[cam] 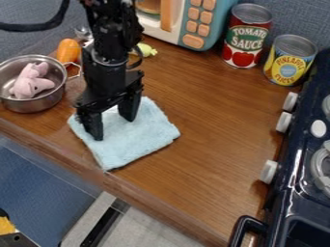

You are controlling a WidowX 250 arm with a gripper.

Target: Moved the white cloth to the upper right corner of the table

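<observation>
Wooden tabletop point(219, 140), with the black gripper point(115, 129) hanging over a pale blue cloth point(142, 137), its two fingers spread apart.
The cloth lies flat left of the view's middle, its lowest corner at the table's near edge; whether the fingertips touch it, I cannot tell. To its left sits a metal pot point(40, 104) holding a pink plush toy point(32, 83), with an orange toy point(67, 50) just behind. A toy microwave point(205, 30) and two cans, one red-labelled point(246, 38), one yellow-labelled point(288, 62), stand along the back; a dark toy stove point(293, 181) is at right.
</observation>
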